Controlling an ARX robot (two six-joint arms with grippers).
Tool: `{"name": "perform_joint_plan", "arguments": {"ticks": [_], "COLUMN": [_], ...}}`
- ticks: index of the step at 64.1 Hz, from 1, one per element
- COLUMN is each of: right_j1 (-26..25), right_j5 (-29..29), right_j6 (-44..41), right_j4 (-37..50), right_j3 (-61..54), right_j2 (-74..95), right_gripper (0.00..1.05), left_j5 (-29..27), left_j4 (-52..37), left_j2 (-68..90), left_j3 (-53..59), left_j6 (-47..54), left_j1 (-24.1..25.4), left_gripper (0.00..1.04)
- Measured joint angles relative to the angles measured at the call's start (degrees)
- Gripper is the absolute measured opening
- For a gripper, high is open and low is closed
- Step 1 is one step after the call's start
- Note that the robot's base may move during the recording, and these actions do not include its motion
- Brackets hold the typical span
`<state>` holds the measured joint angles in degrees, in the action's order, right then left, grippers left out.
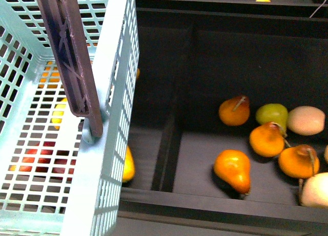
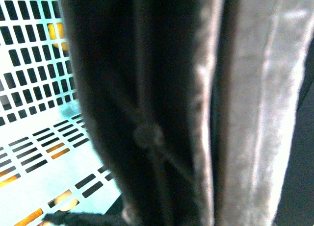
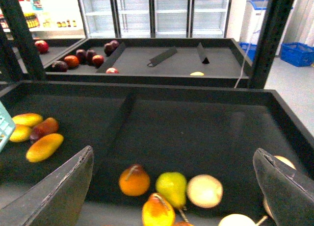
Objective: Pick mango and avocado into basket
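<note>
The light teal basket (image 1: 115, 92) fills the left of the front view, raised and tilted, with its brown-grey handle (image 1: 72, 57) across it. In the left wrist view that handle (image 2: 245, 113) fills the picture close up, and my left gripper is shut on it; its fingers do not show. My right gripper (image 3: 171, 187) hangs open above the pears, its fingers (image 3: 59, 187) spread wide. A yellow-orange mango (image 3: 44, 146) lies in the left compartment beside two more yellow ones and a reddish one (image 3: 44, 128). One yellow fruit (image 1: 128, 167) peeks out behind the basket. The avocado is out of view.
Orange and yellow-green pears (image 1: 233, 169) and pale round fruit (image 1: 306, 120) lie in the right compartment of the black tray (image 1: 215, 208). A low divider (image 1: 166, 144) separates the compartments. A farther tray holds dark red fruit (image 3: 88, 55). Glass-door fridges stand behind.
</note>
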<state>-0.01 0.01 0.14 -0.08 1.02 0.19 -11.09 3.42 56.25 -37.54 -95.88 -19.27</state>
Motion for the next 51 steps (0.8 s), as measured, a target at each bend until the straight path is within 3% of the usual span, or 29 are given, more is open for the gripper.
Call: {"name": "perform_joint_plan", "arguments": {"ticks": [51], "right_j1": [0.0], "right_j5": [0.0], "right_j6": [0.04], "right_j4": [-0.02], "right_j3": [0.0], "right_j2": [0.02], "right_gripper": [0.96], "left_j5": [-0.02], "left_j4": [0.02], "left_j2": [0.0], "left_j3": [-0.04], "left_j6": [0.07], "left_j1": [0.04], "left_gripper": [0.15]}}
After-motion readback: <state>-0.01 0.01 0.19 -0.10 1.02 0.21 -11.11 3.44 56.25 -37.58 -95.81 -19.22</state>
